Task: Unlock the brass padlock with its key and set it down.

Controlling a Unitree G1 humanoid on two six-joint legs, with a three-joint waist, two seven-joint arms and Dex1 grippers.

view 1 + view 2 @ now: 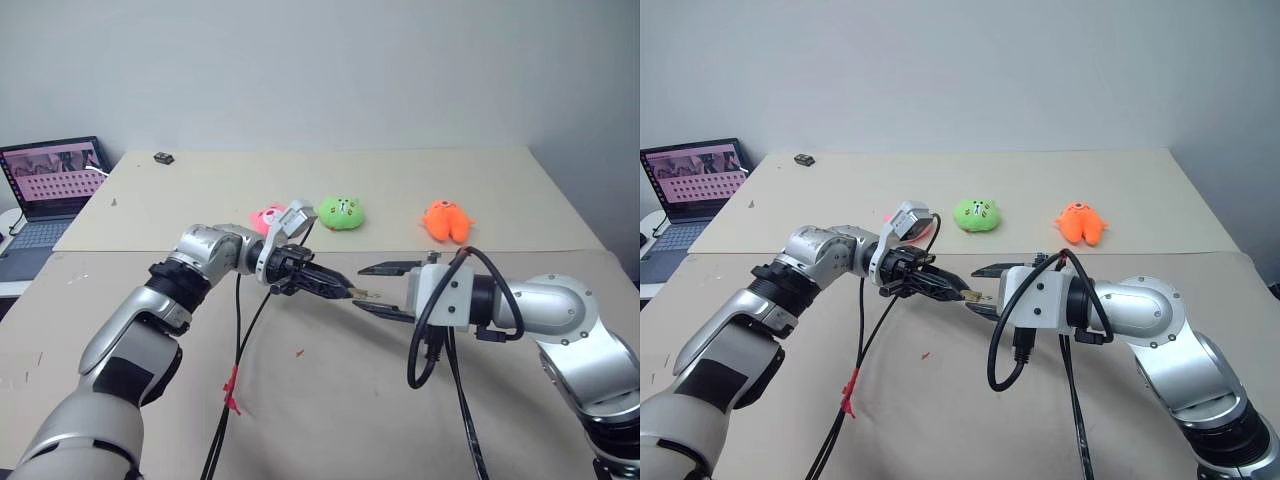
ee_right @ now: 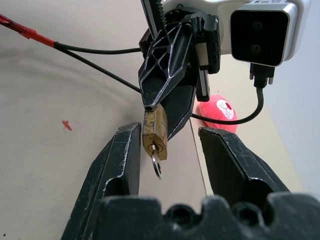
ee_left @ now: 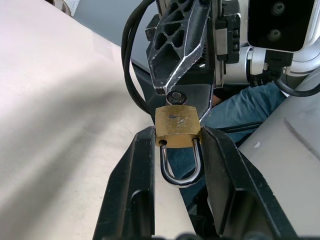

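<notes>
My left gripper is shut on the brass padlock, held in the air over the table with the fingers pressing its two sides. The silvery shackle loops back between those fingers. The key juts from the padlock's other end, toward my right arm. My right gripper is open, with a finger on each side of the padlock and key, touching neither. In the left eye view the padlock sits between the two grippers' tips.
Pink, green and orange plush toys lie across the table's middle. A laptop stands at the far left and a small dark object at the back. Black cables hang from the left arm; a red scrap lies below.
</notes>
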